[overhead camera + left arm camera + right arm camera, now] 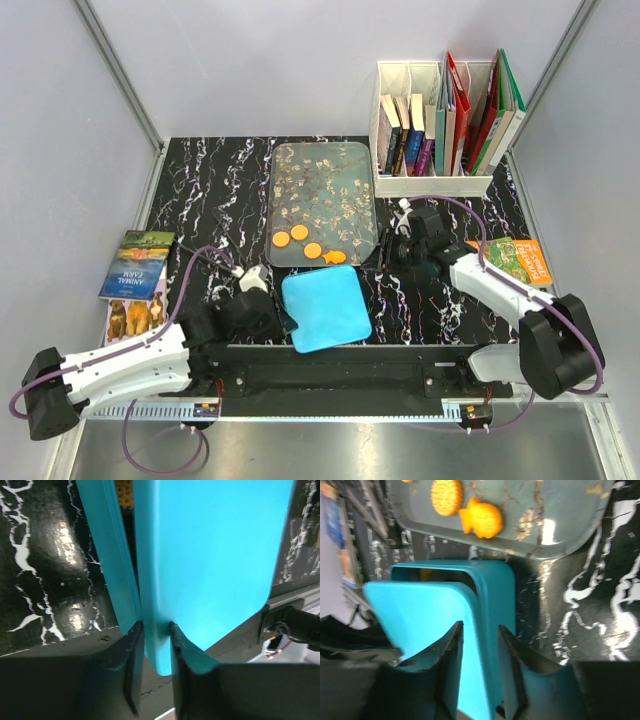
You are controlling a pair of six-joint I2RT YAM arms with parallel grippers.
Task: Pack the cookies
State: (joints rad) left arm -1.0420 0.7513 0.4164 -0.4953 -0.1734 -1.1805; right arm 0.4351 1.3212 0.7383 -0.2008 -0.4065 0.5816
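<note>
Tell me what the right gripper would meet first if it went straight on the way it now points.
Most likely the teal box: its wall and the edge of the teal lid sit between the open jaws of the right gripper, directly ahead. The tray lies beyond.

White-shelled arms (130, 365) with black joints, purple cables (183, 278) and black fingers (117, 680).

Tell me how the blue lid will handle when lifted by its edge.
The blue lid looks thin yet holds flat where the left gripper pinches its corner, so it is probably stiff and light. Its smooth surface may slip in the jaws. Held at one edge, it could swing or tilt.
</note>
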